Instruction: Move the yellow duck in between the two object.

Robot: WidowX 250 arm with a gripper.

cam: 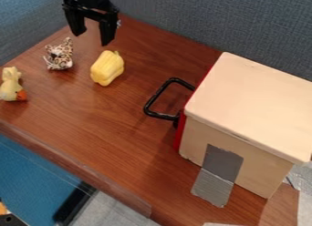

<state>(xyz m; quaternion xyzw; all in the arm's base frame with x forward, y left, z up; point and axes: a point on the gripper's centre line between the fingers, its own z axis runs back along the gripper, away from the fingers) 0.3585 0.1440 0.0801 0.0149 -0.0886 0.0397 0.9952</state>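
Observation:
My gripper (92, 31) hangs at the upper left of the camera view, its two fingers spread apart with nothing between them. Below and left of it stands a small leopard-spotted plush toy (59, 54). A yellow pepper-like object (107, 68) lies to the right of the plush, just below the gripper's right finger. The yellow duck (11, 85), with an orange part at its lower right, is at the far left of the table, left of and lower than the plush. All three stand apart from one another.
A cream box (253, 102) with a red left side and a black handle (150, 101) takes up the right side. Grey tape (218, 177) runs from its side to the wooden table (116, 129). Blue-grey fabric partitions (177, 20) border the back.

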